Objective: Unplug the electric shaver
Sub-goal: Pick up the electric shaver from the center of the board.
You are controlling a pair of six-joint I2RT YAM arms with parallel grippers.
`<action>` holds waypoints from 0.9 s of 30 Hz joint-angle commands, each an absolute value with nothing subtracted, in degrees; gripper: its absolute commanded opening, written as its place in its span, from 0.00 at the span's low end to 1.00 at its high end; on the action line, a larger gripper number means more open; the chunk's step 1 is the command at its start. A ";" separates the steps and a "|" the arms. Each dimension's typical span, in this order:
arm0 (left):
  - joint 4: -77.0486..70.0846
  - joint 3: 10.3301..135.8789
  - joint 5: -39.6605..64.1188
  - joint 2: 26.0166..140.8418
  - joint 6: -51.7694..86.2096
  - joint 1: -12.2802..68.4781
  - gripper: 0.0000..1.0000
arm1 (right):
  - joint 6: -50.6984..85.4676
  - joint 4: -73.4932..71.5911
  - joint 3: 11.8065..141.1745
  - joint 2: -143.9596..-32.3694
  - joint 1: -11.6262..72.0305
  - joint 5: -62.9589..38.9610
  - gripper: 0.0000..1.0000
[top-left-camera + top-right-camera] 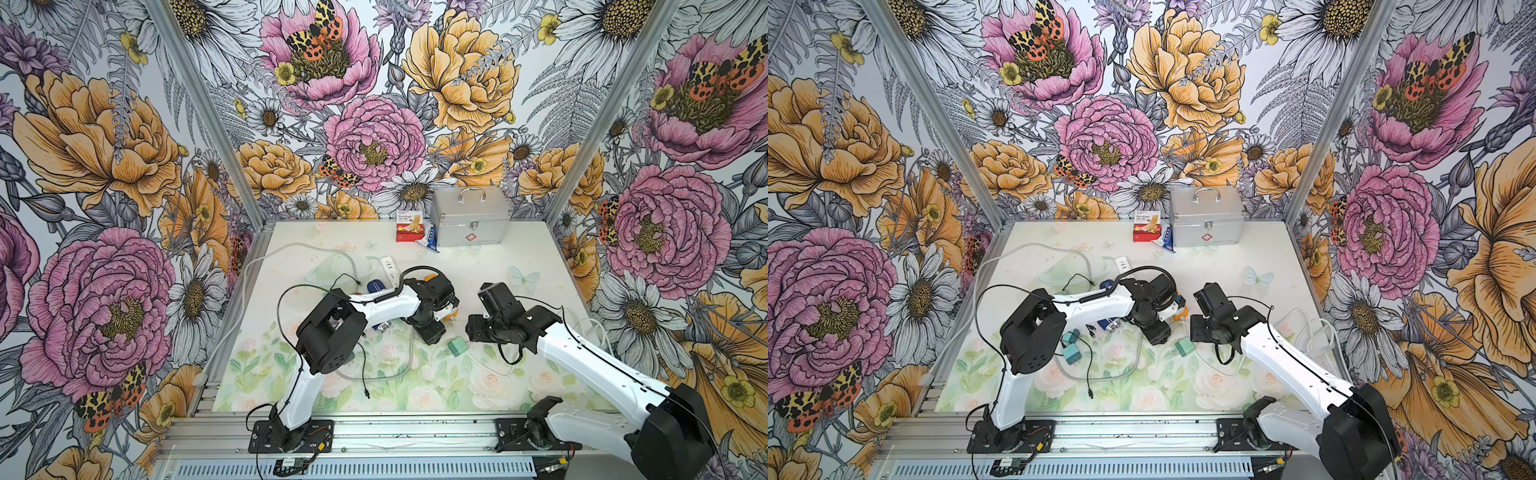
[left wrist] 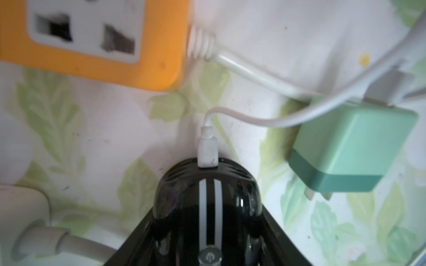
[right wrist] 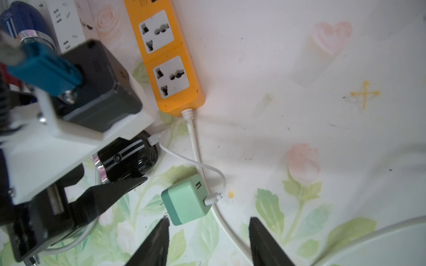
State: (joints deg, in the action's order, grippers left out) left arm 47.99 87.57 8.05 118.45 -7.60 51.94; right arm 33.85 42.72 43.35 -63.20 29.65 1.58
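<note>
Left tool (image 2: 208, 214) grips the glossy, probably light electric shaver (image 3: 129, 159); open right tool (image 3: 208, 221) near it should pinch its stiff plug (image 2: 207, 149).

Silver case (image 1: 469, 224) beside red box (image 1: 409, 231)

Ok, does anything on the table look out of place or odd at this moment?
Yes. The green adapter lies loose on the table near the orange power strip, prongs bare, in no socket. Its white cable is still plugged into the black shaver, so the shaver end is not yet unplugged.
</note>
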 commanded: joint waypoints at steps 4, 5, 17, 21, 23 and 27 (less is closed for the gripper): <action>49.29 85.36 13.77 111.58 -9.23 51.12 0.48 | 31.23 32.83 39.22 -58.54 29.36 1.03 0.57; 49.47 85.02 13.69 111.09 -9.05 51.17 0.48 | 31.34 31.96 38.88 -58.73 29.36 0.12 0.57; 49.37 87.12 18.11 108.50 -5.63 49.22 0.49 | 56.60 18.55 33.38 -57.12 26.78 -18.90 0.54; 49.31 87.92 19.79 108.37 -5.13 49.13 0.49 | 62.70 18.58 31.42 -53.97 25.54 -18.86 0.54; 49.33 88.12 20.75 108.19 -4.71 49.14 0.49 | 64.75 18.50 30.77 -53.05 24.70 -18.78 0.55; 49.36 88.60 22.06 108.27 -4.04 49.35 0.49 | 69.48 17.01 30.33 -53.35 22.80 -21.16 0.56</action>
